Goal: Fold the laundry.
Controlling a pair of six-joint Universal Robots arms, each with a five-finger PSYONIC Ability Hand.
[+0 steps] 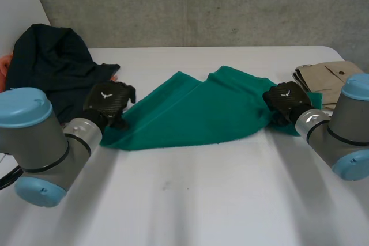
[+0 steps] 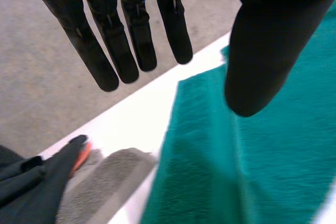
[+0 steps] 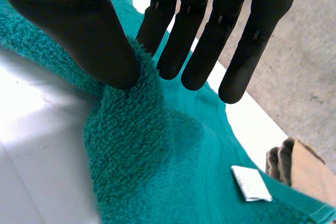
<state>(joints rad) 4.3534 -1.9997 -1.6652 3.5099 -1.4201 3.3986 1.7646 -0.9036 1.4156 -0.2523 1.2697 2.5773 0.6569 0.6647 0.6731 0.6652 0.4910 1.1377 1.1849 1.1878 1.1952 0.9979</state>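
1. Pinches a towel (image 1: 196,110) ridge between thumb and straight fingers of the right hand (image 3: 79,30).
2. Leaves the left hand (image 2: 262,45) released, fingers straight, towel corner just under its thumb.
3. Close on that corner first, level with the right.
4. Lift both together, edge taut, clear of the dark clothes (image 1: 52,67) beside the left hand.

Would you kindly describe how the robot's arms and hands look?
The left arm and right arm are grey cylinders with rounded light-blue caps. The left hand and right hand are black, with slender fingers, a broad thumb and a white emblem on the back.
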